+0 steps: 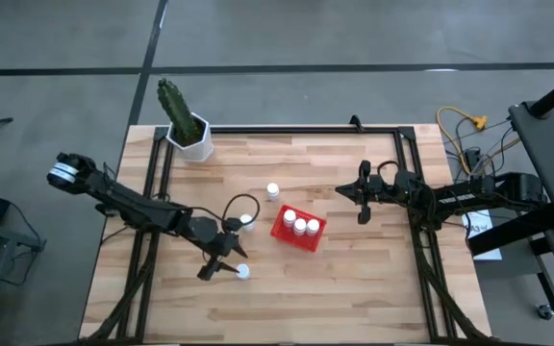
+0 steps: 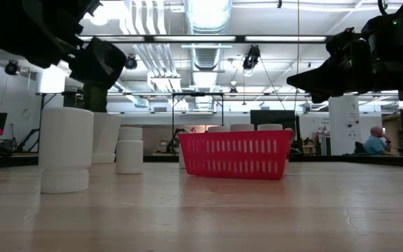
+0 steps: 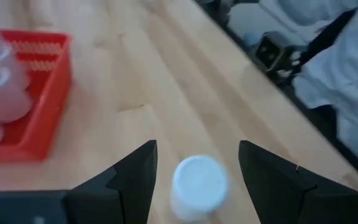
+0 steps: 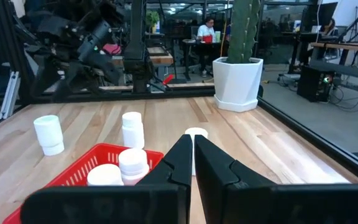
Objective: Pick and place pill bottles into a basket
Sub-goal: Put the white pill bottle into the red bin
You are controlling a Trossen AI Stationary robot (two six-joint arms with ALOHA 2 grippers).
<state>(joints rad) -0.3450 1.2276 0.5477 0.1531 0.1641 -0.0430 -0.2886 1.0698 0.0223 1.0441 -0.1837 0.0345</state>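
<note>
The red basket [image 1: 298, 229] stands mid-table with three white pill bottles [image 1: 301, 226] upright in it. Three more bottles stand on the wood: one [image 1: 273, 191] beyond the basket, one [image 1: 246, 219] at its left, one [image 1: 242, 271] nearer the front edge. My left gripper [image 1: 231, 270] is open, and its two fingers hang above the table, higher than that front bottle [image 3: 197, 186]. My right gripper [image 1: 349, 192] is shut and empty, raised off the table right of the basket [image 4: 98, 165].
A white hexagonal pot with a cactus [image 1: 188, 135] stands at the table's far left corner. A black frame rail [image 1: 287, 130] runs around the tabletop. Bare wood lies right of and in front of the basket. People sit in the room beyond the table.
</note>
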